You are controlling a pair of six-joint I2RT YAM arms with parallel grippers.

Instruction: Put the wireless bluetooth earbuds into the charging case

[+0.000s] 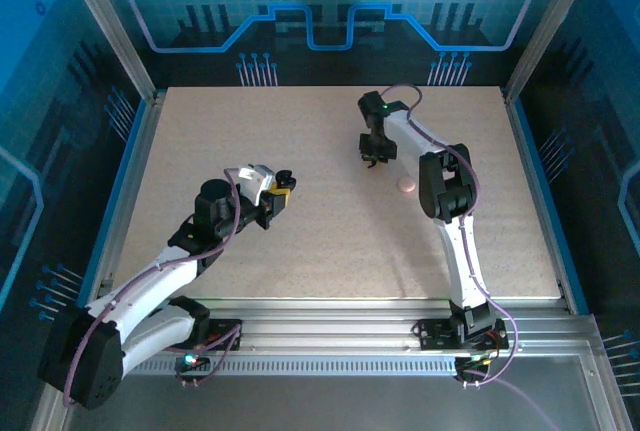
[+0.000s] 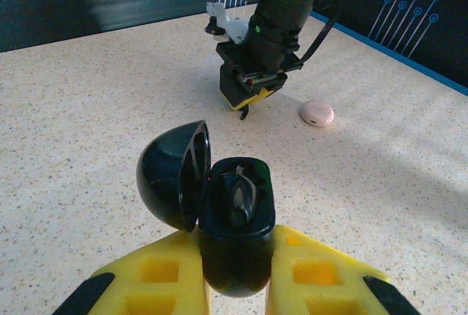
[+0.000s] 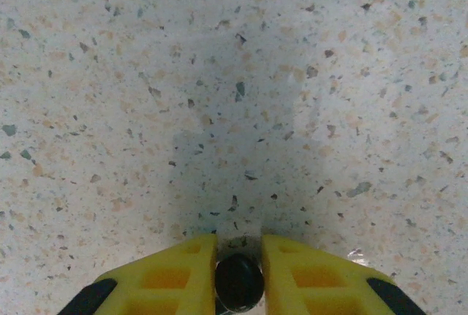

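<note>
While the left gripper [image 2: 235,245] stays out of it, clamped on the open black charging case [image 2: 238,209] with the lid [image 2: 174,176] tipped aside, the right gripper [image 3: 238,251] pinches a black earbud [image 3: 238,282] between its yellow fingers [image 3: 172,278], low over the table [image 1: 330,251] and well apart from the case. The hold looks shallow (right at the fingertips), so the earbud could twist or drop in transit, or meet its socket crooked and jam.
</note>
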